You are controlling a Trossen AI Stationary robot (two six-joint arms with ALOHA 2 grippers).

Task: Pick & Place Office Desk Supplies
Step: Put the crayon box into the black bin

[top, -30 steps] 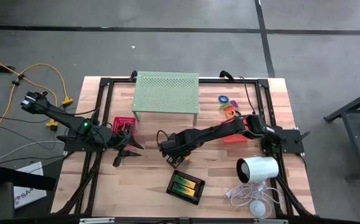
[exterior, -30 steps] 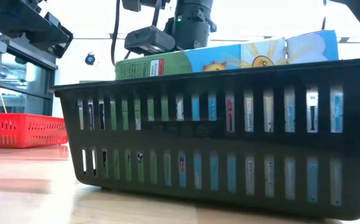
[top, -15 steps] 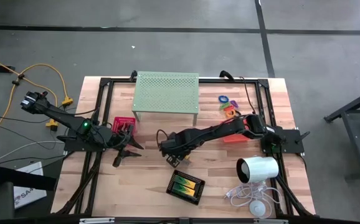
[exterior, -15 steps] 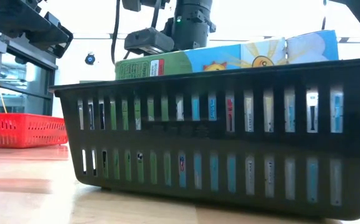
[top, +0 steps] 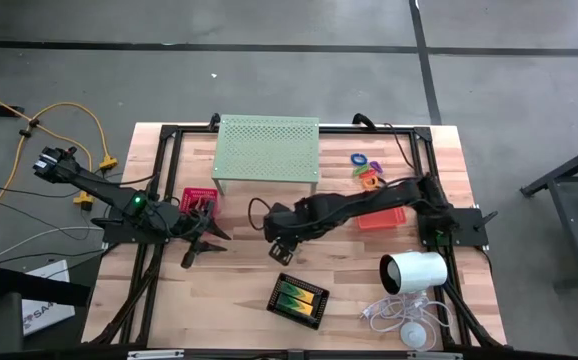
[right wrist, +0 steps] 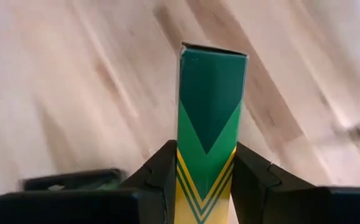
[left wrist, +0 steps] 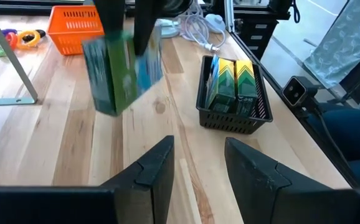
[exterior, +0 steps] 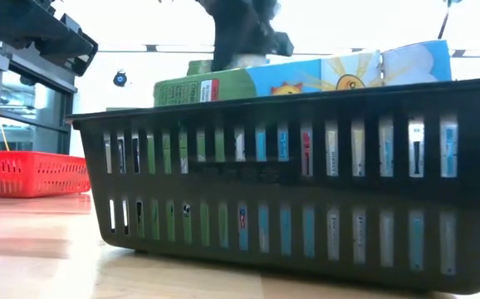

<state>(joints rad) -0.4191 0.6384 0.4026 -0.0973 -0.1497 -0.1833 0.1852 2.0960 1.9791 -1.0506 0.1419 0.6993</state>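
From above, the right gripper [top: 282, 243] hangs over the table's middle, in front of the green stand [top: 267, 149], with the black tray [top: 299, 300] of boxes nearer the front edge; the left gripper [top: 197, 247] waits beside the red tray [top: 198, 200], and the orange tray [top: 381, 220] lies under the right arm. In the low view, the black tray [exterior: 306, 178] fills the foreground, boxes showing above its rim. In the left wrist view, its own fingers [left wrist: 155, 168] stand apart and empty, facing a blurred green-and-blue box [left wrist: 123, 71] held off the wood. In the right wrist view, both fingers [right wrist: 158, 171] clamp a green-and-yellow box [right wrist: 208, 124].
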